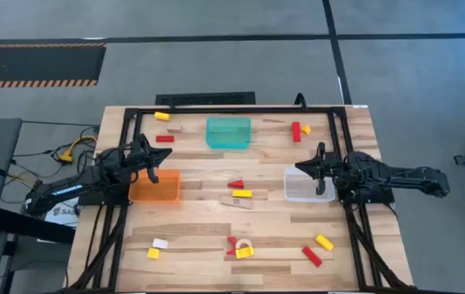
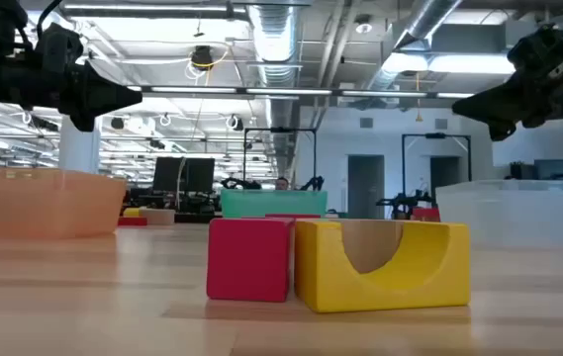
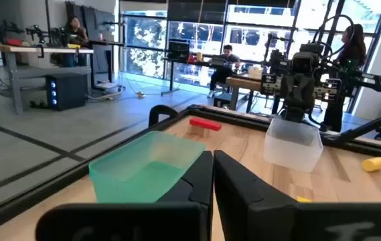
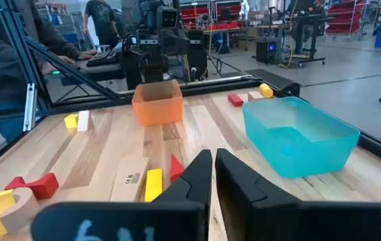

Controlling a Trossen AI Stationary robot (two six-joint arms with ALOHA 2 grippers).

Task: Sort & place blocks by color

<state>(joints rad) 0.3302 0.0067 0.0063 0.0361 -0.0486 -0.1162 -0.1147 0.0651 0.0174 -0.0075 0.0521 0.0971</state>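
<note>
On the wooden desk (image 1: 199, 220): three plastic bins, roughly fifteen red, yellow and tan blocks (image 1: 241, 193) scattered, mid-desk mostly open; left pincer (image 1: 152, 166) over orange bin (image 1: 155, 187), right pincer (image 1: 317, 172) over clear bin (image 1: 304, 184), both empty, fingers together

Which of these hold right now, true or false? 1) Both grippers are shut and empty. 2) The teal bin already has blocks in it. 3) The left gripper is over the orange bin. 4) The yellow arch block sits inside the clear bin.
1) True: the left gripper and the right gripper are both shut, holding nothing.
2) False: the teal bin looks empty.
3) True: it hangs above the orange bin.
4) False: the yellow arch block lies on the table beside a red block, apart from the clear bin.
</note>
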